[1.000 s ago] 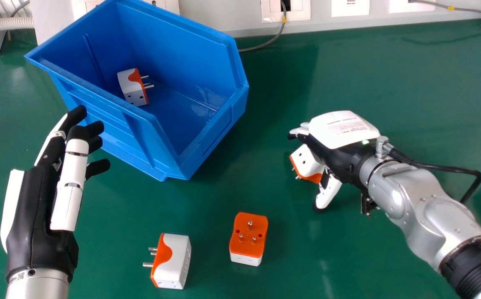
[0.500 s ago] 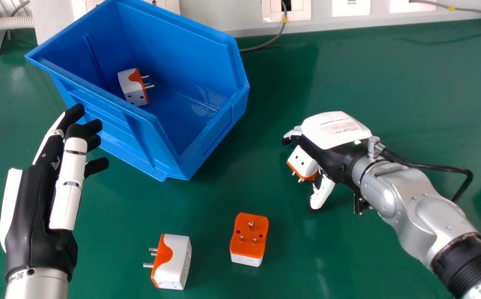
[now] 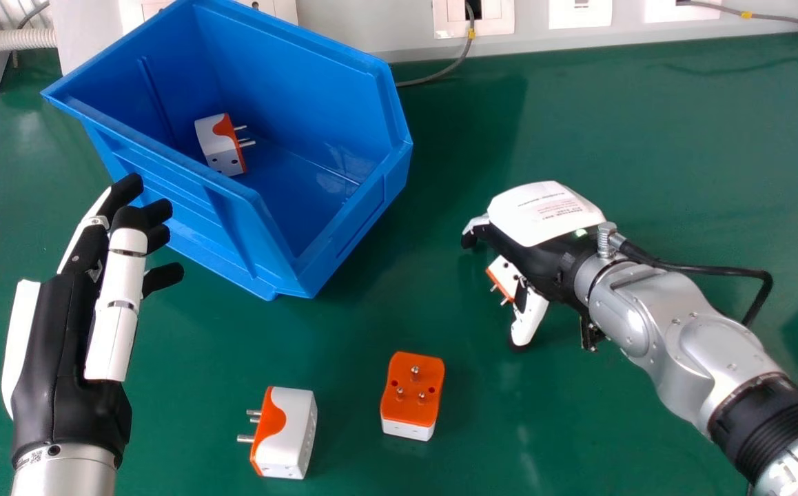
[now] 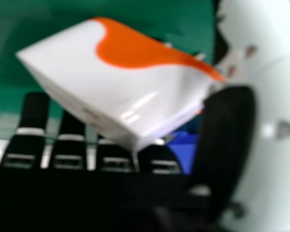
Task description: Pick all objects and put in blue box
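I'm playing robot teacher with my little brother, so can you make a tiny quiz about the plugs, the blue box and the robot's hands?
1. True or false: a plug lies inside the blue box.
2. Pick one: which robot hand is reaching for a plug? A) the left one, B) the right one, C) both.
3. Count: how many plugs lie on the green table, away from the box and both hands?

Key: 1. True. 2. B, the right hand. 3. Two: the orange-topped plug with pins up, and the plug lying sideways.

Plug (image 3: 218, 148) in box (image 3: 289, 48), two plugs (image 3: 294, 430) before it
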`<control>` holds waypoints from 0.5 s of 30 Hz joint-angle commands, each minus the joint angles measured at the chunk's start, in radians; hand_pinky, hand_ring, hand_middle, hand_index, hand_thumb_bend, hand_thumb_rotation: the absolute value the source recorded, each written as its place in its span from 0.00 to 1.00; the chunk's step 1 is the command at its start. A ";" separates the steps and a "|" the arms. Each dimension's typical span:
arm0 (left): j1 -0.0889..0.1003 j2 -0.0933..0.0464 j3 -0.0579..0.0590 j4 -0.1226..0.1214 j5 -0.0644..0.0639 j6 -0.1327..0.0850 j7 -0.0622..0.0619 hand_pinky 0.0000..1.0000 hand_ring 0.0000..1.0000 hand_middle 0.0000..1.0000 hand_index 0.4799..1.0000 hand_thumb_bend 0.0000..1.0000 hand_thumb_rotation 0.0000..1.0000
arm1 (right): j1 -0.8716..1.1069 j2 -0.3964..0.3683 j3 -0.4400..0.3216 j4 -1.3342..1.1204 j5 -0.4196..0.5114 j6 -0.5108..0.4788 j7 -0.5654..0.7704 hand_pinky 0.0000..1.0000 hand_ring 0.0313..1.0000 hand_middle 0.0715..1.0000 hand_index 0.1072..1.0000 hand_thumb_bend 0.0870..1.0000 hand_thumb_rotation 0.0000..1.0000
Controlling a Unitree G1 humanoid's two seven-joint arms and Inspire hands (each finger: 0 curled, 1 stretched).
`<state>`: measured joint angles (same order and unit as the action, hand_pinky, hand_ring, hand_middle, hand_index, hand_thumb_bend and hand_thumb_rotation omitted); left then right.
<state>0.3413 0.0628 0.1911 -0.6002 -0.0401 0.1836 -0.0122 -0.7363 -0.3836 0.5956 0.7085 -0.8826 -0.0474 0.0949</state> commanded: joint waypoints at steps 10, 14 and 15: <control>0.007 -0.005 -0.004 -0.033 0.005 -0.008 0.004 0.76 0.86 0.85 0.79 0.35 0.90 | -0.044 -0.024 0.026 0.115 -0.046 -0.107 -0.227 0.50 0.59 0.61 0.54 0.50 0.02; 0.009 -0.003 -0.005 -0.032 0.008 -0.012 0.004 0.77 0.86 0.85 0.79 0.35 0.90 | -0.048 -0.026 0.028 0.129 -0.052 -0.114 -0.254 0.46 0.53 0.56 0.48 0.48 0.01; 0.010 -0.003 -0.005 -0.033 0.007 -0.012 0.004 0.77 0.86 0.85 0.79 0.35 0.90 | -0.048 -0.026 0.028 0.131 -0.052 -0.114 -0.259 0.46 0.53 0.56 0.48 0.48 0.01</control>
<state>0.3495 0.0565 0.1843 -0.6081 -0.0392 0.1846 -0.0119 -0.7476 -0.3925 0.6259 0.8326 -0.9185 -0.1682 -0.1299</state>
